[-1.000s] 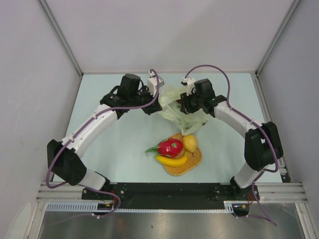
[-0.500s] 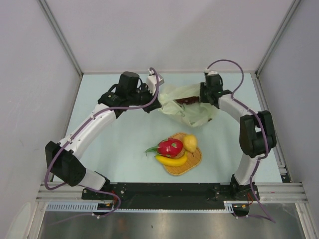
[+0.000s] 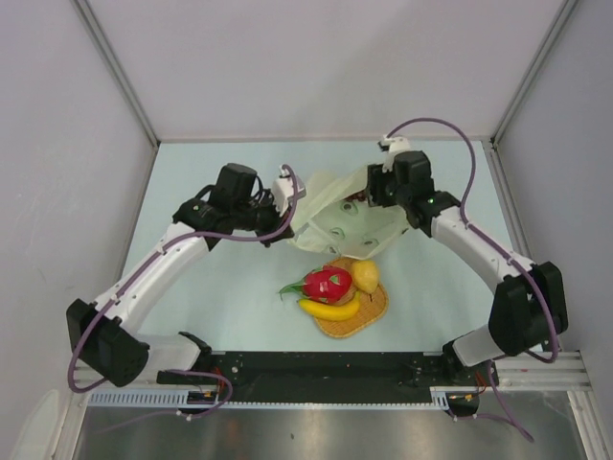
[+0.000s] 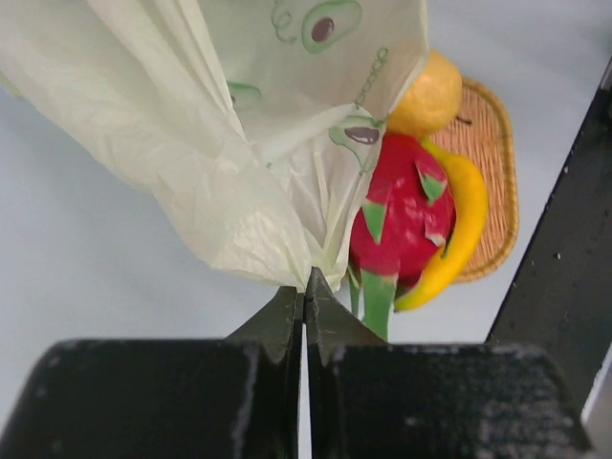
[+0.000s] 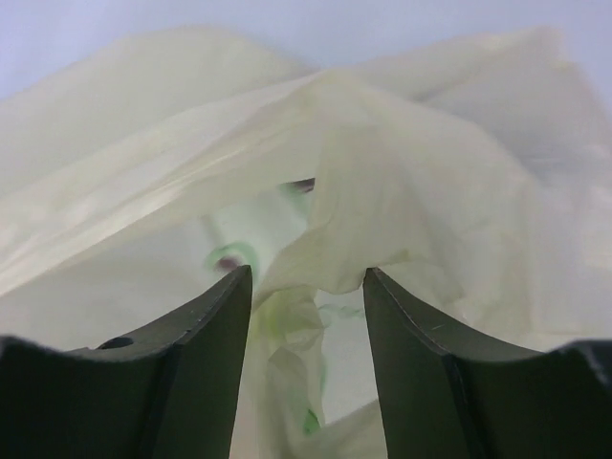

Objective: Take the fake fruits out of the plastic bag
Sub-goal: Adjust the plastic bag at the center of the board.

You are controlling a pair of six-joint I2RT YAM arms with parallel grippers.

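The plastic bag (image 3: pixel 347 218), pale cream with small printed marks, hangs stretched between my two grippers just behind the mat. My left gripper (image 3: pixel 292 228) is shut on the bag's left edge; in the left wrist view its tips (image 4: pixel 306 287) pinch a corner of the bag (image 4: pixel 220 143). My right gripper (image 3: pixel 370 196) is at the bag's far top, open, with loose folds of the bag (image 5: pixel 430 191) between its fingers (image 5: pixel 220 316). A dragon fruit (image 3: pixel 328 284), a lemon (image 3: pixel 365 276) and a banana (image 3: pixel 330 309) lie outside the bag.
The three fruits rest on a round orange woven mat (image 3: pixel 372 311) near the table's front, also visible in the left wrist view as the mat (image 4: pixel 492 191). The bag's lower edge overhangs the mat's back. White walls enclose the table on three sides.
The right gripper swung out to the right, then came back to the bag's top and opened wider. The left arm drew its edge nearer and leftward, spreading the bag toward the mat.
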